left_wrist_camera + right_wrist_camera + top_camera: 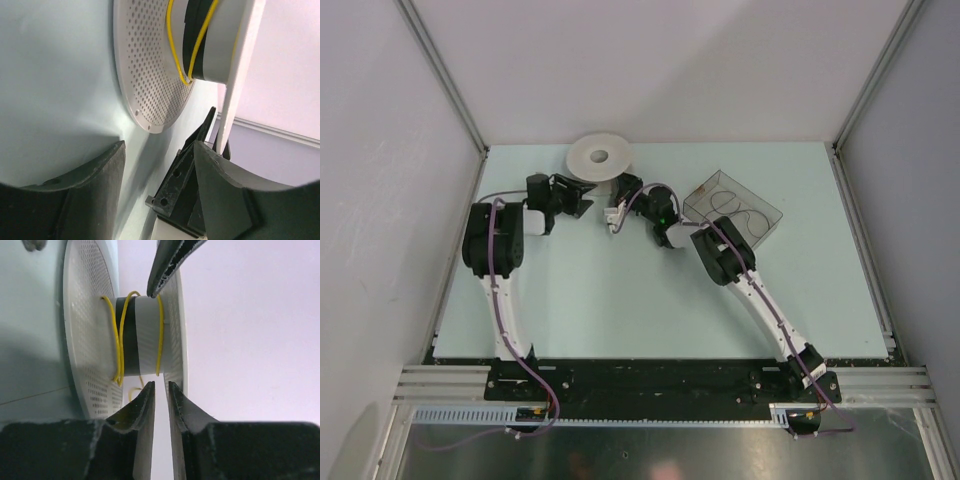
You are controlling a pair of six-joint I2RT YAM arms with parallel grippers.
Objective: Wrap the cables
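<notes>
Right wrist view puts the right claw (161,386) nearest. Its two fingers are drawn almost together with only a slim slit between them and nothing in that slit, so it is released rather than gripping. Just beyond the fingertips is the spool (85,315), lying flat on the tabletop (30,340). The yellow cable (120,340) runs around its hub (145,345) in a few loose, widely spaced turns, and a slack bit of yellow shows just past the tip of one finger. From the left wrist camera, the left claw (160,147) is spread wide and empty. The spool's perforated disc and a loop of cable on the hub lie farther on, apart from the fingers. From above, both claws sit close to the spool at the far middle of the tabletop. A clear box (750,192) to the right holds thin loops whose colour is too faint to tell. The step in hand looks like winding the cable onto the spool, at a point between turns with neither claw holding it. The next move likely calls for one claw to find the slack loop or free end and pinch that thin wire cleanly. It would then carry the wire round the hub under light tension while the other claw steadies the spool. Floppy as the wire is, loose turns could slip off.
</notes>
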